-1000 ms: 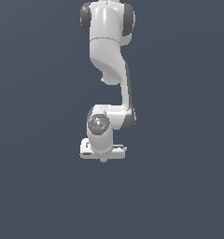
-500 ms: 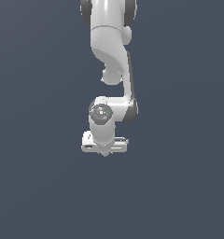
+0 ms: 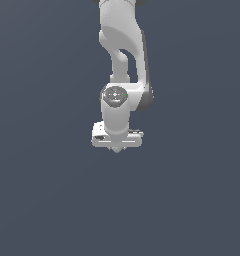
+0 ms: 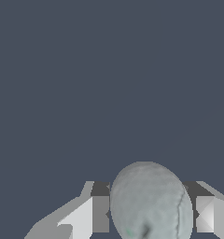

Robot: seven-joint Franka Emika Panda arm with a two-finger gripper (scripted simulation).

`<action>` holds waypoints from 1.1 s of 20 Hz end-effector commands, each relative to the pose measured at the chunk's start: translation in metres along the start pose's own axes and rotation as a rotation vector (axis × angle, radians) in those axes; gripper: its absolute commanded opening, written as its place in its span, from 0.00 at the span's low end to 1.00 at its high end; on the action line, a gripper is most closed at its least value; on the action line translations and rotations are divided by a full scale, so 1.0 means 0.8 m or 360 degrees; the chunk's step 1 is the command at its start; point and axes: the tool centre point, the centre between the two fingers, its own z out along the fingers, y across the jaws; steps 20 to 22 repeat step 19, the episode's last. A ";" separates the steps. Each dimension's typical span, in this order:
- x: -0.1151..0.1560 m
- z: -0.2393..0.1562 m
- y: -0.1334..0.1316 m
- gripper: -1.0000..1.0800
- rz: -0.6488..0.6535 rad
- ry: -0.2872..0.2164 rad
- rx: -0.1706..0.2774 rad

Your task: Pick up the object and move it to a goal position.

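Observation:
The object, a pale grey-green ball [image 4: 149, 196], fills the space between my gripper's two fingers in the wrist view. My gripper [image 4: 152, 220] is shut on it, with one finger [image 4: 101, 214] on each side touching it. In the exterior view the white gripper [image 3: 116, 146] hangs below the arm's wrist, in mid-air against the plain dark grey background. Its hand hides most of the ball in that view.
The white arm [image 3: 123, 55] reaches down from the top edge of the exterior view. Around and below the gripper only flat dark grey ground [image 3: 52, 200] shows.
With the ball held, the gripper has risen in the exterior view and shifted slightly towards that view's right. The arm has drawn up with it.

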 end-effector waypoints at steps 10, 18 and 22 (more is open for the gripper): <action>-0.059 -0.070 -0.025 0.00 0.0000 0.0002 -0.0001; -0.072 -0.088 -0.032 0.00 0.0000 0.0002 -0.0001; -0.072 -0.088 -0.032 0.00 0.0000 0.0002 -0.0001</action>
